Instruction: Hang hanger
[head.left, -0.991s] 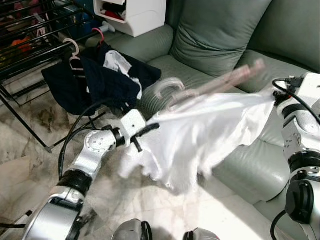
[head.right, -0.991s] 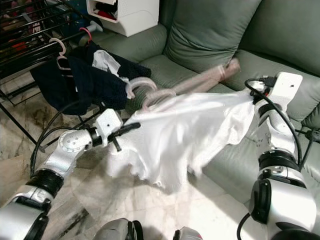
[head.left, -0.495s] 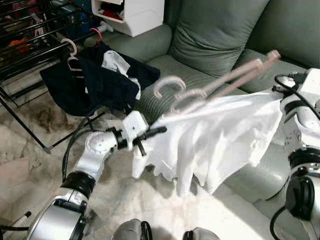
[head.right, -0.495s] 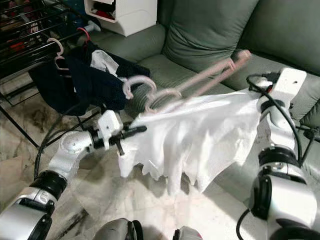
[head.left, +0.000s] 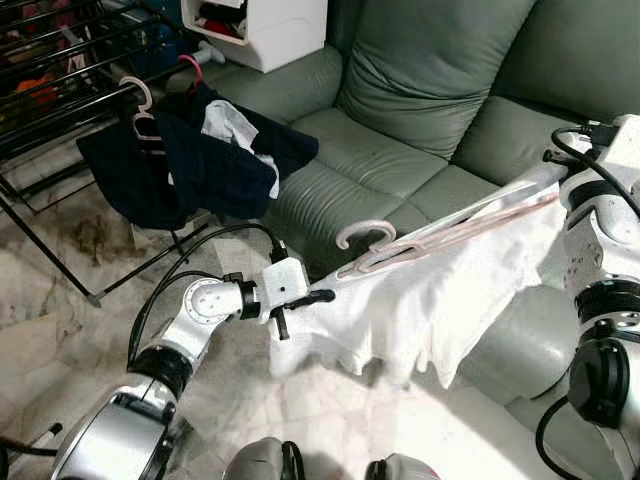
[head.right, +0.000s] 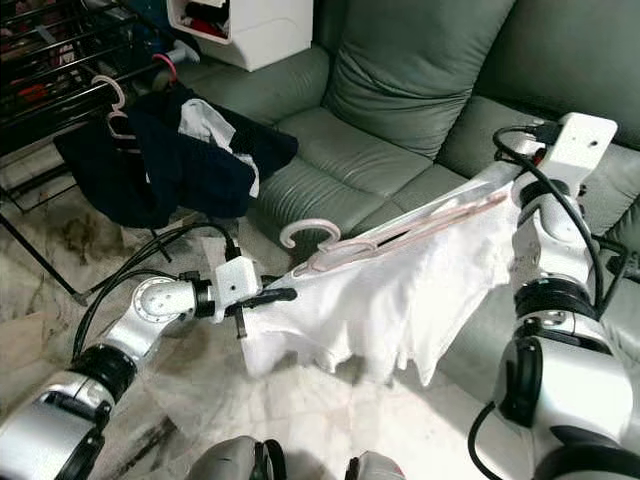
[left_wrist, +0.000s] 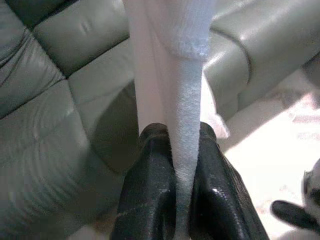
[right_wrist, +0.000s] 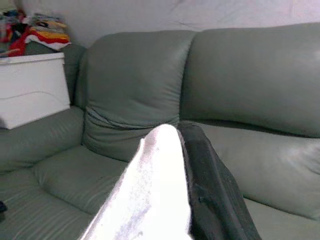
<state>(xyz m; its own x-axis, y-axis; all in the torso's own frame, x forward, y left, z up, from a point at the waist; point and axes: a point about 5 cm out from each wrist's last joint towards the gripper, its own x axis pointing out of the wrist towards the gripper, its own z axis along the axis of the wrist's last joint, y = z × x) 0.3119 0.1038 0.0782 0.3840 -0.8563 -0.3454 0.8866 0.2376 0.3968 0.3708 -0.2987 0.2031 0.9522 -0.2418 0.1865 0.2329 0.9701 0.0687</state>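
A white garment is stretched between my two grippers in front of the sofa. A pale pink hanger lies along its top edge, its hook pointing toward my left arm. My left gripper is low at the left end. In the left wrist view that gripper is shut on the white fabric. My right gripper holds the raised right end, where the hanger's far tip also sits. In the right wrist view white cloth lies against one black finger.
A green leather sofa is behind the garment. A black drying rack stands at the far left, with dark clothes on pink hangers draped beside it. A white cabinet stands behind the sofa arm. Marble floor lies below.
The garment and hanger have come down from a raised, blurred swing and now hang lower and steadier. My left gripper has dropped toward the floor. The right end stays high.
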